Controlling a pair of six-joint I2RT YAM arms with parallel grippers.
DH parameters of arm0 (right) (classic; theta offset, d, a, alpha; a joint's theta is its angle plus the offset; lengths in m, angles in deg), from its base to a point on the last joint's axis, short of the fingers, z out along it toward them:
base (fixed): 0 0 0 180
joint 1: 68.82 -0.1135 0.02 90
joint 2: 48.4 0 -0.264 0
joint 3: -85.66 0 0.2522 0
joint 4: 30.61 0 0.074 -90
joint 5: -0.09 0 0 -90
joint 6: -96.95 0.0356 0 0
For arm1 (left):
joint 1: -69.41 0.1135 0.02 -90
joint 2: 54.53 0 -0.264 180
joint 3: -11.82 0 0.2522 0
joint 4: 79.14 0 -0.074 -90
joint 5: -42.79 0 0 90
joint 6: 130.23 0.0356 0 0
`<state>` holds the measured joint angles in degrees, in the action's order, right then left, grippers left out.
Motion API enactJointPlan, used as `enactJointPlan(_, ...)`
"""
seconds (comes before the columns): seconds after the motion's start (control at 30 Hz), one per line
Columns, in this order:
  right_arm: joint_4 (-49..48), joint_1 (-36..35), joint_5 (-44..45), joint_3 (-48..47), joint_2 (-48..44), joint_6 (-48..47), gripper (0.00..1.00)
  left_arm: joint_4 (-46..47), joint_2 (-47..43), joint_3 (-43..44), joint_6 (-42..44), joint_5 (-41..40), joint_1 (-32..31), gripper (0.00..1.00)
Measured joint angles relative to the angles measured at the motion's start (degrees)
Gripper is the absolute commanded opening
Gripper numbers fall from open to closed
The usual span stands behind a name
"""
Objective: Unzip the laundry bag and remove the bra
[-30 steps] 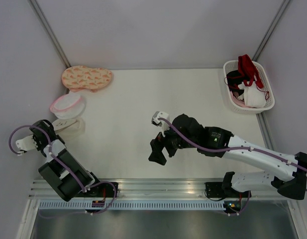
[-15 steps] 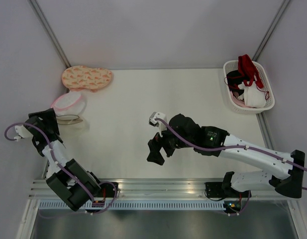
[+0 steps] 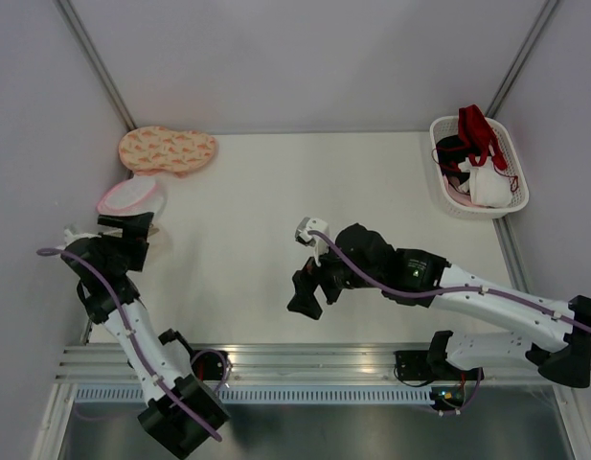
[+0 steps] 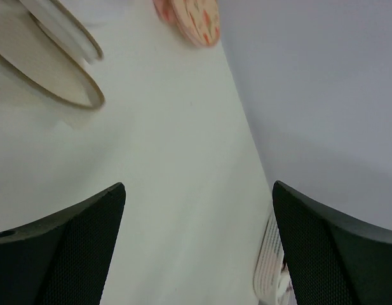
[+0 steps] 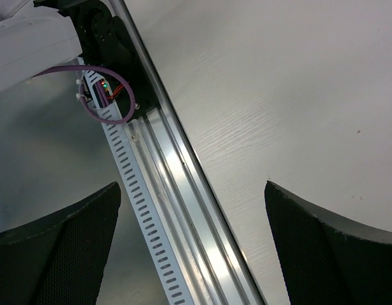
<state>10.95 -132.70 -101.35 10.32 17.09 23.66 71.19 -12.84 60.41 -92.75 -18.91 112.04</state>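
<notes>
I judge the job done: bra (image 3: 487, 184) in basket (image 3: 447, 128) far from laundry bag (image 4: 37, 67), left gripper (image 3: 132, 233) and right gripper (image 3: 303, 299) released, empty

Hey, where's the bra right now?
In the top view, the bra lies in the white basket at the far right corner of the table, on the right arm's side.

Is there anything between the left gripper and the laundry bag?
Nothing visible. In the left wrist view only bare table lies between the open left gripper and the laundry bag; the pink-rimmed bag sits beyond it.
</notes>
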Motion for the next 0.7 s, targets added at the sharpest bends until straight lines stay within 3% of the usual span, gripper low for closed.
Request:
enactJointPlan(0.2, -0.83, 0.17, 3.1, 1.88, -3.02, 0.98, 0.98, -3.65, -4.42, -1.05, 3.34, 10.12, -11.56, 1.0)
enactJointPlan(0.4, -3.15, 1.16, 11.69, 4.42, -6.91, 4.55, 0.98, -3.74, -5.31, -1.05, 5.42, 18.47, -27.19, 1.0)
enactJointPlan(0.6, -4.7, 3.39, 21.24, 7.61, -13.05, 8.72, 0.98, -3.69, -4.0, -1.05, 7.1, 21.38, -42.12, 1.0)
enactJointPlan(0.7, -4.66, 4.92, 24.13, 7.63, -15.15, 9.7, 0.98, -3.56, -2.49, -1.05, 8.0, 22.12, -46.6, 1.0)
